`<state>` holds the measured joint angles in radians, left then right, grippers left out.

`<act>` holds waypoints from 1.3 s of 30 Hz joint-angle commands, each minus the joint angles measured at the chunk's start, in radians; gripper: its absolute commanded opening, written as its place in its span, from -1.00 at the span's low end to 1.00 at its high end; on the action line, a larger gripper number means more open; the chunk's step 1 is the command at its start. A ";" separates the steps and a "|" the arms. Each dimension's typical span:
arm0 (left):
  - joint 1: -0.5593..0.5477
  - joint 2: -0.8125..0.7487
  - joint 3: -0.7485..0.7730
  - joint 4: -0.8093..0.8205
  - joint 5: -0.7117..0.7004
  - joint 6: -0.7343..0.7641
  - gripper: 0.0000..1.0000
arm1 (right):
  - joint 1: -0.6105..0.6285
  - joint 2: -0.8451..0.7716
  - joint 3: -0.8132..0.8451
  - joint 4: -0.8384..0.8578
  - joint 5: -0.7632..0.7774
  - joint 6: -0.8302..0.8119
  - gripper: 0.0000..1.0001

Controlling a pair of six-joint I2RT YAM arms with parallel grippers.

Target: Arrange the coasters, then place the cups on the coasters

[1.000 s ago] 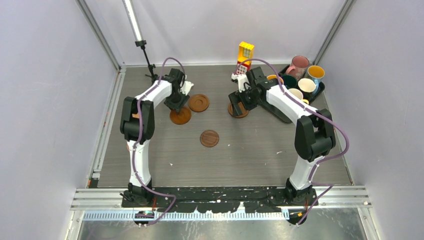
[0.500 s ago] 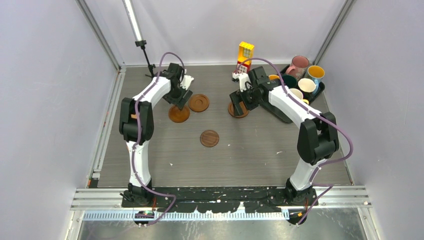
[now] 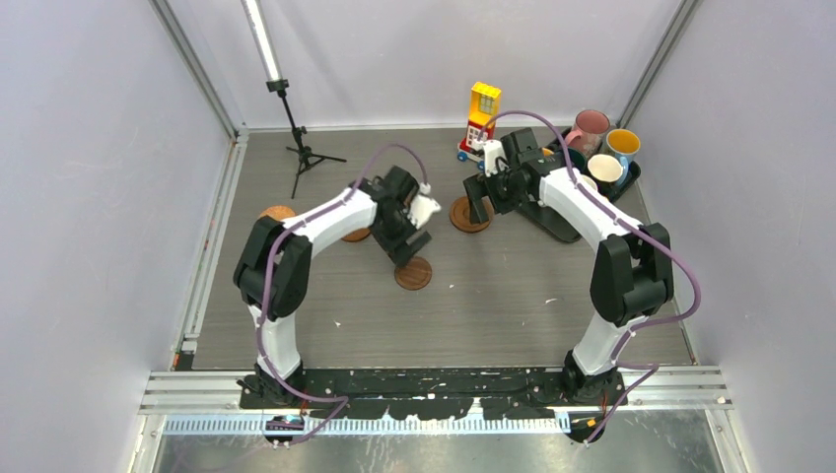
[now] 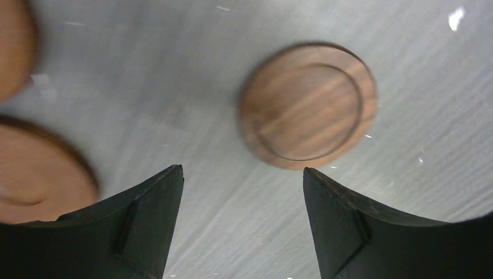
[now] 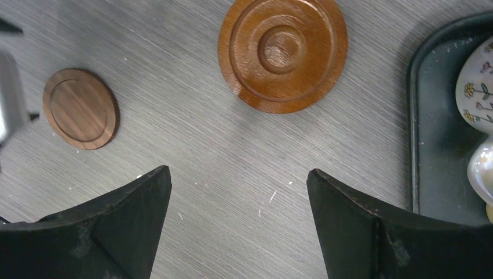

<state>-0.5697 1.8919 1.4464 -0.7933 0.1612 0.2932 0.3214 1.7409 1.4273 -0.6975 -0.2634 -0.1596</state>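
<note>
A dark wooden coaster (image 3: 413, 273) (image 4: 308, 104) lies mid-table. My left gripper (image 3: 402, 248) (image 4: 241, 171) hangs open just above and beside it, holding nothing. Two orange-brown coasters (image 4: 40, 174) (image 4: 14, 46) blur at the left of that view; the arm partly hides one coaster (image 3: 355, 236). Another coaster (image 3: 279, 213) peeks out at far left. My right gripper (image 3: 485, 200) (image 5: 238, 171) stands open and empty over the table near a ringed coaster (image 3: 467, 216) (image 5: 283, 53). The cups, pink (image 3: 590, 126), blue (image 3: 621, 144) and white (image 3: 603, 168), stand in the tray.
The black tray (image 3: 557, 227) (image 5: 424, 116) sits at the back right, a flowered cup (image 5: 479, 93) at its edge. A yellow-red block tower (image 3: 481, 116) stands at the back centre. A small tripod (image 3: 299, 148) stands back left.
My left arm swung from the back-left coasters toward the dark coaster in the middle, and its jaws opened wider. The right arm barely moved.
</note>
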 commanded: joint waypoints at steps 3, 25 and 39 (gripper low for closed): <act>-0.088 -0.034 -0.068 0.080 -0.017 -0.044 0.54 | -0.048 -0.066 -0.010 -0.015 -0.011 0.024 0.82; -0.122 -0.017 -0.188 0.035 -0.122 0.079 0.07 | -0.055 -0.107 -0.057 -0.020 -0.028 -0.005 0.81; 0.081 -0.167 -0.392 0.004 -0.140 0.166 0.05 | -0.049 -0.082 -0.051 -0.007 -0.063 0.014 0.81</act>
<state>-0.5327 1.7439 1.1061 -0.7452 0.0631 0.3973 0.2665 1.6814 1.3582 -0.7288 -0.3019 -0.1543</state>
